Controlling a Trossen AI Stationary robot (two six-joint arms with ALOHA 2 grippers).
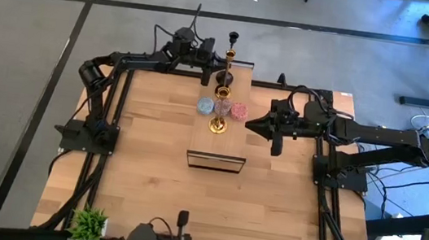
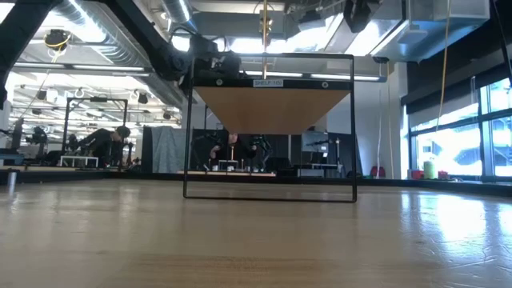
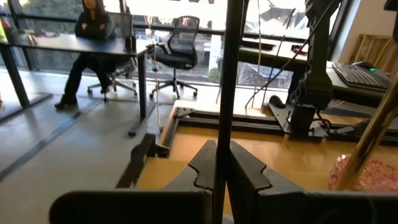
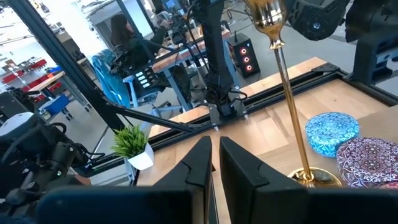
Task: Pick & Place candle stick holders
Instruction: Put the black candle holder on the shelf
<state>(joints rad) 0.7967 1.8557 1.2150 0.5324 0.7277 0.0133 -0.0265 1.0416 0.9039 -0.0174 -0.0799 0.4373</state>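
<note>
A raised wooden plank [image 1: 232, 143] on a black frame [image 2: 190, 128] carries the candle stick holders. These are a gold one [image 1: 218, 124] [image 4: 290, 106], a blue cup [image 1: 205, 105] [image 4: 332, 130], a pink cup [image 1: 238, 111] [image 3: 368, 175] and a purplish cup [image 4: 368, 158], and there is a long black one too. At the plank's far end my left gripper [image 1: 213, 76] [image 3: 222, 168] is shut on the long black holder [image 1: 232, 38]. My right gripper [image 1: 251, 126] [image 4: 214, 155] hovers shut and holds nothing, just right of the gold holder's base [image 4: 311, 177]. My left gripper pinches the black holder's thin stem [image 3: 224, 124] between its two fingers, coming level from the table's left. The fingers lie across the stem, which stands upright. The stem's foot shows below the gripper, but I cannot tell whether it rests on the plank.
A small green potted plant [image 1: 88, 223] [image 4: 132, 144] stands at the table's near left corner. The plank's frame stands mid-table with open table top [image 1: 212, 210] in front of it. A person [image 3: 92, 25] sits at a desk in the room beyond.
</note>
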